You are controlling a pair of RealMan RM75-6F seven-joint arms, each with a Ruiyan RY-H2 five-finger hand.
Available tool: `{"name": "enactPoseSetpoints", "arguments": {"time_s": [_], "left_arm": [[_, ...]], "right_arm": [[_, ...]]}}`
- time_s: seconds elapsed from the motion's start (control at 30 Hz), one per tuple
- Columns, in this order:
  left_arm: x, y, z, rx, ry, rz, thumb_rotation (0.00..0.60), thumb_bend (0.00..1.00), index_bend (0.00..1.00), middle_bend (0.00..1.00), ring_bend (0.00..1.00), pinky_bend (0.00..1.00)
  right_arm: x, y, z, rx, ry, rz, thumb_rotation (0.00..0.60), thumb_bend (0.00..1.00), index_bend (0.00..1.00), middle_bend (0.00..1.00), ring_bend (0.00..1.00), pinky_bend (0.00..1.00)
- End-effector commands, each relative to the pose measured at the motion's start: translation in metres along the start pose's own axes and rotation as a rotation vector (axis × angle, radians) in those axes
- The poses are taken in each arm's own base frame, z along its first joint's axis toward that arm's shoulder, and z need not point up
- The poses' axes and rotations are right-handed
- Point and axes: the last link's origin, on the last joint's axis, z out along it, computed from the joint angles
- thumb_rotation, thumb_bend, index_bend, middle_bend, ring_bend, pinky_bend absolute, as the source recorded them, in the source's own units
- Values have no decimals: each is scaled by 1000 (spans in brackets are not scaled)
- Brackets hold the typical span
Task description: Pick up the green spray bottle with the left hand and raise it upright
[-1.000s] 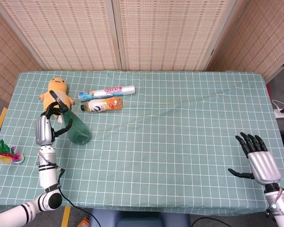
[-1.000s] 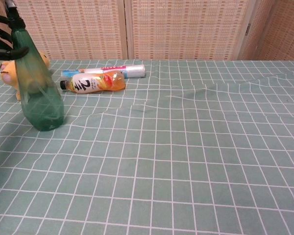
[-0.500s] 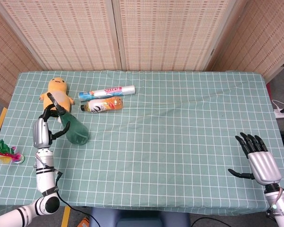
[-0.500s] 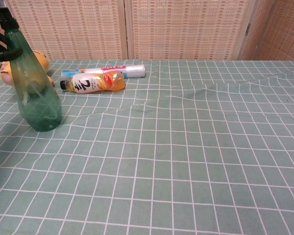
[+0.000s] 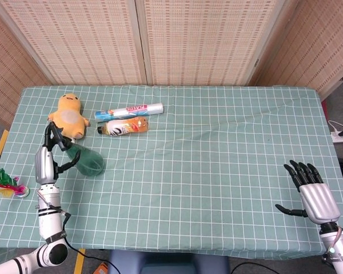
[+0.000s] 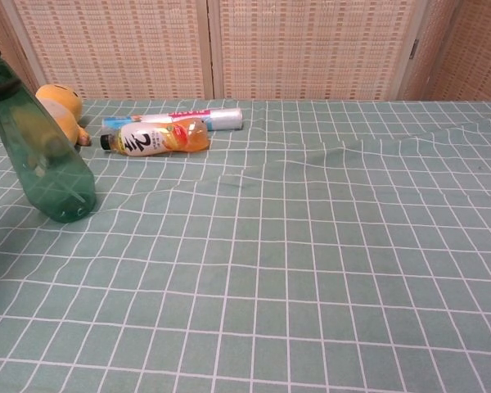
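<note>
- The green spray bottle point(image 5: 89, 161) is see-through. From the chest view point(image 6: 39, 151) nothing definite shows inside its body, only faint pale streaks on the plastic, so I cannot tell whether it holds liquid.
- An orange drink bottle point(image 5: 124, 127) lies on its side near the far left of the table point(image 5: 217, 171). Its lower half looks filled with orange liquid and a white label wraps the rest.
- Just behind it lies a white plastic roll point(image 5: 129, 110) with red and blue print, also on its side, almost touching the drink bottle.
- The left hand point(image 5: 50, 156) grips the spray bottle by its narrow neck, dark fingers point(image 5: 68, 165) curled round it just under the nozzle. The wide body sticks out to the right of the hand.
- The spray bottle is at the left side of the table, in front of the yellow plush toy point(image 5: 68, 109). In the chest view it stands nearly upright, leaning a little with its top to the left, and its round base is at the checked cloth; I cannot tell if it rests on it.
- It is a dark green cone, wide at the bottom and slim at the top.
- The right hand point(image 5: 311, 192) is at the near right edge, holding nothing, fingers straight and spread.
- A small pink and green feathered toy point(image 5: 6, 184) lies on the table at its left edge.
</note>
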Motion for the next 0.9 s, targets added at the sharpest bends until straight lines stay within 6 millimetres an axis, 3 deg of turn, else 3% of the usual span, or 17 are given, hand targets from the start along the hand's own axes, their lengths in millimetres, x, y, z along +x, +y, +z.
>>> {"name": "enactPoseSetpoints", "arguments": {"time_s": [0.03, 0.47, 0.7, 0.9], "left_arm": [[2, -1, -1, 4, 3, -3, 600, 226, 50, 388, 379, 274], [20, -6, 1, 35, 37, 32, 600, 219, 20, 332, 324, 274], [36, -9, -10, 29, 47, 29, 600, 217, 10, 328, 319, 271], [43, -10, -19, 32, 18, 26, 600, 190, 0, 269, 264, 230]], "right_arm": [[0, 0, 0, 0, 0, 0, 600, 58, 46, 0, 0, 16], [0, 0, 0, 4, -4, 11, 600, 58, 55, 0, 0, 16], [1, 0, 0, 11, -9, 12, 600, 58, 55, 0, 0, 16], [1, 0, -2, 18, -6, 19, 600, 58, 56, 0, 0, 16]]}}
